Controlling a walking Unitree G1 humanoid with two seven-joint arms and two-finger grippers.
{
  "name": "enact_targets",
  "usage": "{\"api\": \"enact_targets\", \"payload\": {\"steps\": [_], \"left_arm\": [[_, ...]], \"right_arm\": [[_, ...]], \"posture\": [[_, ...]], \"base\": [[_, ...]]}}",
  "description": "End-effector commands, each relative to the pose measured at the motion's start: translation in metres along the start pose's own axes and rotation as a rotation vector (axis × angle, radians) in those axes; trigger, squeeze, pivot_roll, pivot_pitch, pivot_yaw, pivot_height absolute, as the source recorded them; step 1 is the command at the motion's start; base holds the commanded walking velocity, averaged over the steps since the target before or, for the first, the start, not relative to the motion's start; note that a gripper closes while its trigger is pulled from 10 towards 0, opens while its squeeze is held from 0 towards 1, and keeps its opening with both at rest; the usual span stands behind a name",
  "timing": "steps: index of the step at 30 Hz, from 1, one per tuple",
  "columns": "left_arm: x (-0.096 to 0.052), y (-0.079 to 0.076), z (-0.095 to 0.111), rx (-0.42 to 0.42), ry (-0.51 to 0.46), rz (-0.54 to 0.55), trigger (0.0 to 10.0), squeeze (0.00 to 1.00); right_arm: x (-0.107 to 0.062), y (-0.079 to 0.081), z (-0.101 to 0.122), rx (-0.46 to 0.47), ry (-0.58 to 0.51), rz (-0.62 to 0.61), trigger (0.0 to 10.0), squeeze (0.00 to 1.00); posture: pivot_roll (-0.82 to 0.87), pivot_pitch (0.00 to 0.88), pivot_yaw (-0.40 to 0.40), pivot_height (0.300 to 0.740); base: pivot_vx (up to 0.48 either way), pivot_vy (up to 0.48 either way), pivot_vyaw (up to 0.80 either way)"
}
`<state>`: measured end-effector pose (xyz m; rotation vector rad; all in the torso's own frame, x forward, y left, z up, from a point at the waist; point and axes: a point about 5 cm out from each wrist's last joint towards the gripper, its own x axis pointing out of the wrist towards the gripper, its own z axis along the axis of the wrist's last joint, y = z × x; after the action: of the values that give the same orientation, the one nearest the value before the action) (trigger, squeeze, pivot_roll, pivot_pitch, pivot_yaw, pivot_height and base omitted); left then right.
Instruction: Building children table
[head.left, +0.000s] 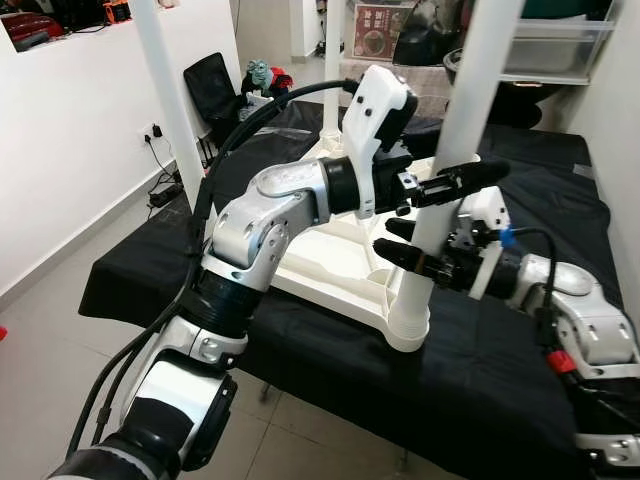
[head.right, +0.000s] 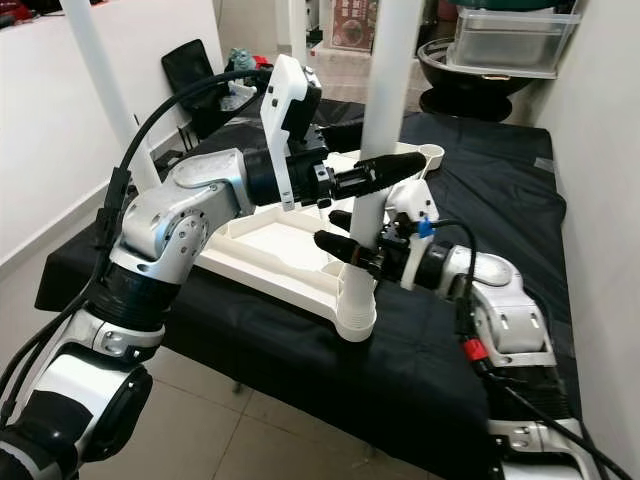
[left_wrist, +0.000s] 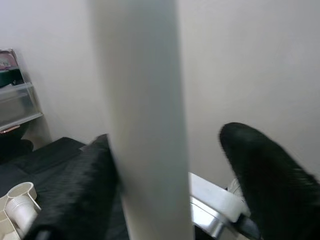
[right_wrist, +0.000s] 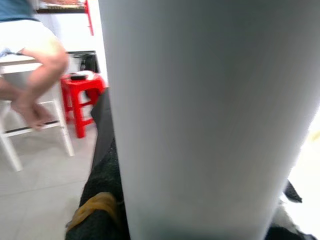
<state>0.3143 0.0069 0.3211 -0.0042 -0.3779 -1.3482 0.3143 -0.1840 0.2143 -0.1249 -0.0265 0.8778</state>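
White leg (head.right: 385, 120) upright in near corner socket of upturned tabletop (head.right: 270, 245). Left gripper (head.right: 385, 172) is open around it and right gripper (head.right: 345, 245) clamps it. Advice: press straight down, no tilt.

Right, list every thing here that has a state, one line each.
near table leg: upright, its foot seated in the corner socket
white tabletop: upside down on the black cloth
far-left leg: upright
left end effector: open around the near table leg, upper part
right end effector: shut on the near table leg, lower grip
black cloth: spread flat under the tabletop
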Motion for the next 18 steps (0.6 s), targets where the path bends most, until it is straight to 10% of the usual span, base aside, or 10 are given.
{"api": "enact_targets", "payload": {"steps": [1, 8, 10, 13, 18], "left_arm": [[-0.001, -0.004, 0.009, 0.028, -0.031, -0.018, 10.0, 1.00], [-0.009, -0.001, 0.014, 0.050, -0.042, 0.027, 10.0, 1.00], [-0.010, -0.002, 0.015, 0.056, -0.043, 0.040, 10.0, 1.00], [-0.014, -0.003, 0.017, 0.061, -0.051, 0.059, 10.0, 1.00], [-0.014, -0.007, 0.015, 0.057, -0.051, 0.063, 10.0, 1.00]], "right_arm": [[-0.001, -0.003, -0.012, 0.016, 0.070, -0.086, 0.0, 0.00], [-0.008, 0.001, -0.019, 0.029, 0.067, -0.358, 0.0, 0.00], [-0.019, -0.001, -0.024, 0.006, 0.065, -0.603, 0.0, 0.00], [-0.032, 0.040, -0.054, 0.025, 0.159, -0.815, 0.0, 0.00], [-0.023, 0.056, -0.055, 0.067, 0.137, -0.850, 0.0, 0.00]], "posture": [[-0.10, 0.000, 0.001, 0.740], [-0.10, 0.000, -0.013, 0.740], [-0.09, 0.000, -0.028, 0.740], [-0.09, 0.000, -0.023, 0.740], [-0.10, 0.000, -0.021, 0.740]], "base": [[0.000, 0.000, 0.00], [0.000, 0.000, 0.00], [0.000, 0.000, 0.00], [0.000, 0.000, 0.00], [0.000, 0.000, 0.00]]}}
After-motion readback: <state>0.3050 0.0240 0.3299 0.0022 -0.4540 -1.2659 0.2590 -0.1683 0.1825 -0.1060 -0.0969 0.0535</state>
